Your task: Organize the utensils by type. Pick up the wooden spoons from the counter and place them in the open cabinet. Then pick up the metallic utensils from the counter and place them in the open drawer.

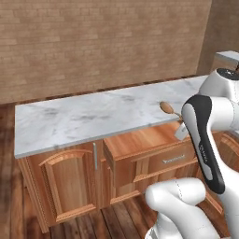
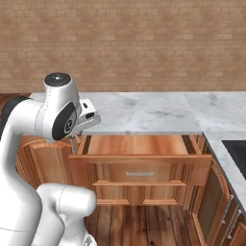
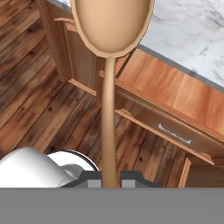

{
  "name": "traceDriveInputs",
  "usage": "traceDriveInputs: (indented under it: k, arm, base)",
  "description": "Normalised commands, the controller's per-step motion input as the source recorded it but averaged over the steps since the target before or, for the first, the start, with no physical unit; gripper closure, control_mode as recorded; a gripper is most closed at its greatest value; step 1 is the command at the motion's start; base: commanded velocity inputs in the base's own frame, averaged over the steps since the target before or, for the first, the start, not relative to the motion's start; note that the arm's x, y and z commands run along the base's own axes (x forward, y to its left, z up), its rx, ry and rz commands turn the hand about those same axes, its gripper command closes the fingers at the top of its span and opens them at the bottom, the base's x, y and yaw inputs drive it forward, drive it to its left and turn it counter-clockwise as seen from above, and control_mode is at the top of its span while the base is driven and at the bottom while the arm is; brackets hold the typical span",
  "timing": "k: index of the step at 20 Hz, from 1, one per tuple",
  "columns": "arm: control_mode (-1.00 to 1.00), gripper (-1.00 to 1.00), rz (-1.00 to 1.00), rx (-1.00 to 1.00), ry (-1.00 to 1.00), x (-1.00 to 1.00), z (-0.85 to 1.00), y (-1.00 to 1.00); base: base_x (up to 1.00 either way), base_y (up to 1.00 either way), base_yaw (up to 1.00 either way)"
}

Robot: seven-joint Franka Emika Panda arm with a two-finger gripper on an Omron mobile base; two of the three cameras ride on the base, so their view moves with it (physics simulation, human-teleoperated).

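Pincer (image 3: 109,178) pinching wooden spoon (image 3: 109,87) by handle end, bottom centre of hand view; bowl at top centre, over edge of marble surface (image 3: 192,35). Open drawer (image 2: 139,144) mid-frame in right base view, wood inside bare. In left base view spoon bowl (image 1: 165,108) pokes out right of centre, beside arm.

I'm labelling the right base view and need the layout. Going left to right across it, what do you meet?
The robot arm's white body → the gripper at the drawer's left end → the open drawer under the counter → the black cooktop at the right edge.
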Motion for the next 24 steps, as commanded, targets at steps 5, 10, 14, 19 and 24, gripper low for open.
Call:
traceDriveInputs:
  k: [5, 10, 14, 19, 24]
  arm:
    - [1.00, 1.00, 0.00, 0.00, 0.00, 0.00, 0.00, 0.00]
    - [1.00, 1.00, 0.00, 0.00, 0.00, 0.00, 0.00, 0.00]
    - [1.00, 1.00, 0.00, 0.00, 0.00, 0.00, 0.00, 0.00]
    - [1.00, 1.00, 0.00, 0.00, 0.00, 0.00, 0.00, 0.00]
    - [-1.00, 1.00, 0.00, 0.00, 0.00, 0.04, -0.07, -0.01]
  base:
    - [0.38, 0.00, 0.12]
    - [0.40, -0.06, 0.14]
    - [0.24, -0.22, 0.10]
    - [0.21, -0.14, 0.04]
    - [0.24, -0.09, 0.01]
